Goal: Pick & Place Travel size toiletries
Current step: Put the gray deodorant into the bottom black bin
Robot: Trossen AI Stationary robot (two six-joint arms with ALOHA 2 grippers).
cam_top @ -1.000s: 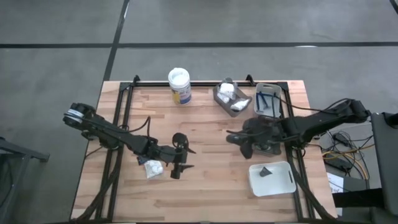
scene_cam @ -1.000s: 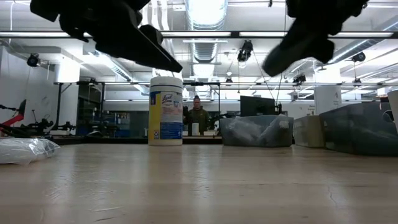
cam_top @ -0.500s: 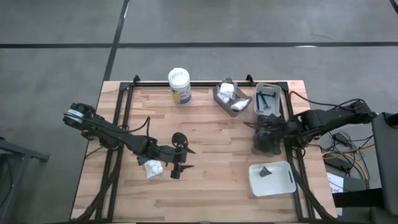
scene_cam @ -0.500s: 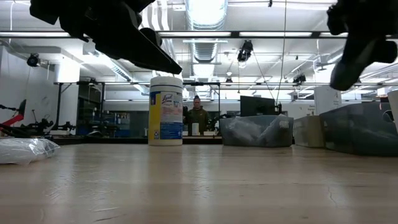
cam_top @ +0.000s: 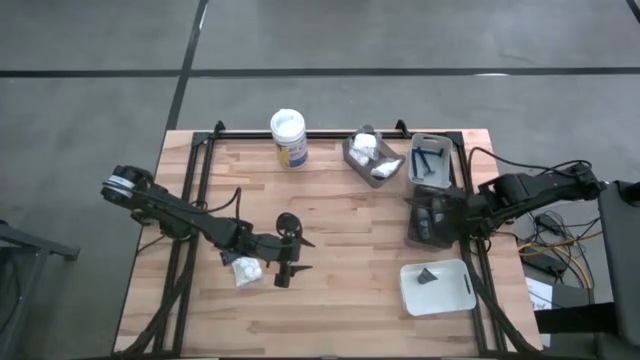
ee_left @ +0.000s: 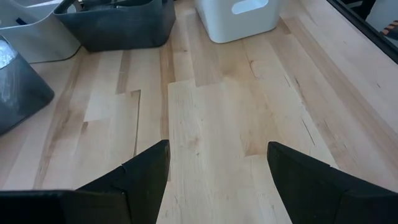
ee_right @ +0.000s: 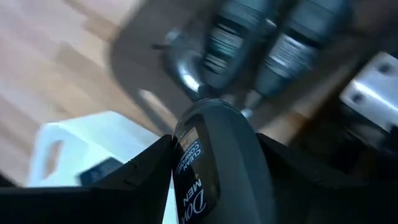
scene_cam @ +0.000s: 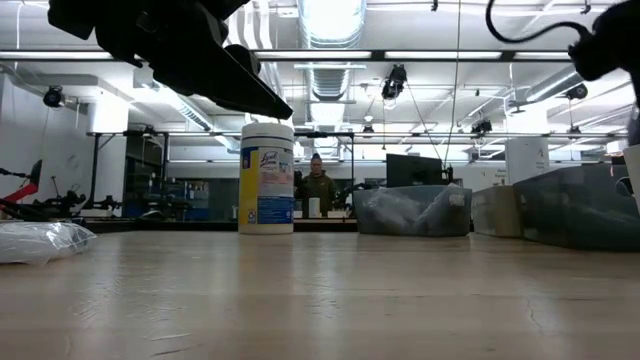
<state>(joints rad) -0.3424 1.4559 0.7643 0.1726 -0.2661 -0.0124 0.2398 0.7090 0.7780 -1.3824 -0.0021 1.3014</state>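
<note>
Wooden slats cover the table where we work. Our right gripper clamps a dark grey bottle above the dark bin, which holds similar bottles. Our left gripper hovers spread wide beside a white packet.

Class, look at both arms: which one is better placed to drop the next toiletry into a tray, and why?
The right. The right gripper already holds a dark grey bottle and sits by the dark tray with similar bottles. The left gripper is open and empty over bare wood, beside a white packet.
</note>
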